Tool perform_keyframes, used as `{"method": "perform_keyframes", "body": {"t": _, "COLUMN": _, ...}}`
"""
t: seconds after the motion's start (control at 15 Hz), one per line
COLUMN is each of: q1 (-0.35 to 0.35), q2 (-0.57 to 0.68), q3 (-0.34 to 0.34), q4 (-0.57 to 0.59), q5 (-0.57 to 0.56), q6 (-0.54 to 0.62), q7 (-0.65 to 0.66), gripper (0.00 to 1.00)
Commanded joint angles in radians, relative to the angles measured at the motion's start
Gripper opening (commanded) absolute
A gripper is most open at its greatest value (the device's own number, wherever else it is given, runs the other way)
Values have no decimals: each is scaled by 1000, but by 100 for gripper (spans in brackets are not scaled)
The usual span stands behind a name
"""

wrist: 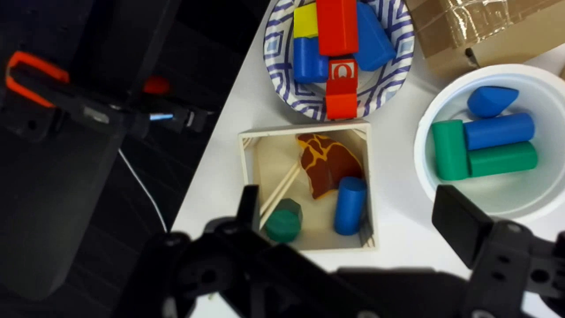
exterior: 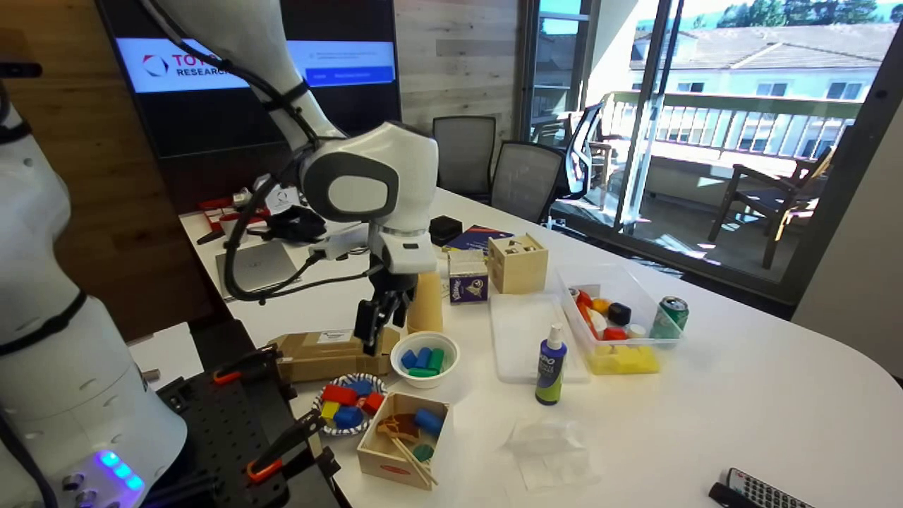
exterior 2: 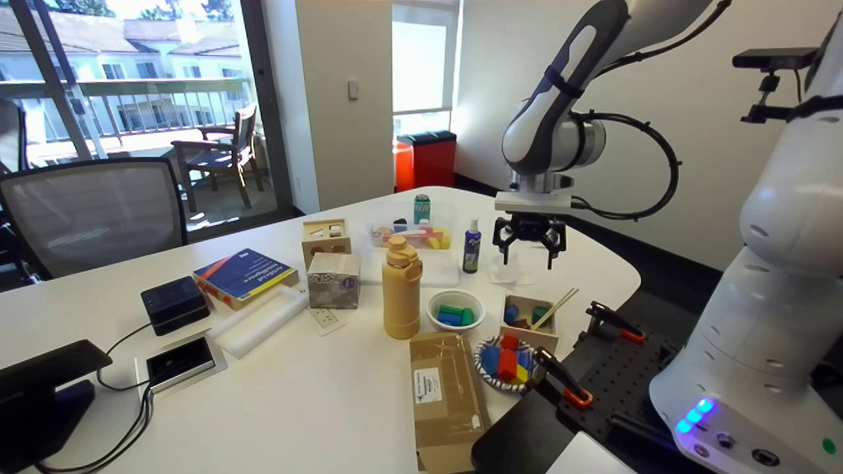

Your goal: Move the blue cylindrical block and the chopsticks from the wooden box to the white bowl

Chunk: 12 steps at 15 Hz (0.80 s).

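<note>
Block (wrist: 350, 205) (blue cyl.) is in the wooden box (wrist: 315, 223), approx. 3–4 o'clock inside, wrist view. Chopsticks (wrist: 280, 187) in same box, approx. 9 o'clock, ends out past the rim in both ext. views. Judged from layout: 0 of 2 items moved, both xfers to do. Dest. = white bowl (wrist: 512, 190), approx. 2–3 o'clock from box. N.B. bowl holds a look-alike blue cylinder (wrist: 499, 131). Jaws spread wide, nothing between; no grasp yet.

Counts:
- box: block ×1, chopsticks ×2, dark-green block (wrist: 283, 226) ×1 (looks like one), brown piece (wrist: 326, 170) w/ yellow veins ×1.
- bowl: blue cylinder ×1, blue pointed piece (wrist: 491, 101) ×1, green cylinders (wrist: 503, 159) ×2.
- patterned plate (wrist: 278, 68), approx. 12–1 o'clock from box: yellow block (wrist: 305, 21) ×1, blue blocks (wrist: 310, 62) ×2, red blocks (wrist: 337, 28) min. 2, poss. 3, can't tell.
- further out on counter (exterior 2: 309, 395), in an ext. view, from box: carton (exterior 2: 454, 388) ×1 at 7–8 o'clock, tan bottle (exterior 2: 402, 296) ×1 at 9–10, spray bottle (exterior 2: 471, 249) ×1 approx. 11, soda can (exterior 2: 422, 209) ×1 at 10–11, beyond.
</note>
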Motion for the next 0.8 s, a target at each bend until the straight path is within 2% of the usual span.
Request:
{"method": "perform_keyframes", "body": {"t": 0.0, "q1": -12, "q2": 80, "q3": -32, "q4": -39, "q5": 211, "q6": 112, "q7": -90, "gripper": 100}}
{"method": "perform_keyframes", "body": {"t": 0.13, "q1": -25, "q2": 131, "q3": -20, "q4": -39, "q5": 360, "q6": 157, "q7": -183, "gripper": 100}}
{"method": "perform_keyframes", "body": {"t": 0.33, "q1": -43, "q2": 212, "q3": 5, "q4": -14, "q5": 527, "q6": 206, "q7": -302, "gripper": 100}}
{"method": "perform_keyframes", "body": {"t": 0.53, "q1": -80, "q2": 270, "q3": 52, "q4": 0, "q5": 633, "q6": 312, "q7": -368, "gripper": 100}}
{"method": "perform_keyframes", "body": {"t": 0.73, "q1": -100, "q2": 331, "q3": 74, "q4": 23, "q5": 675, "q6": 399, "q7": -378, "gripper": 100}}
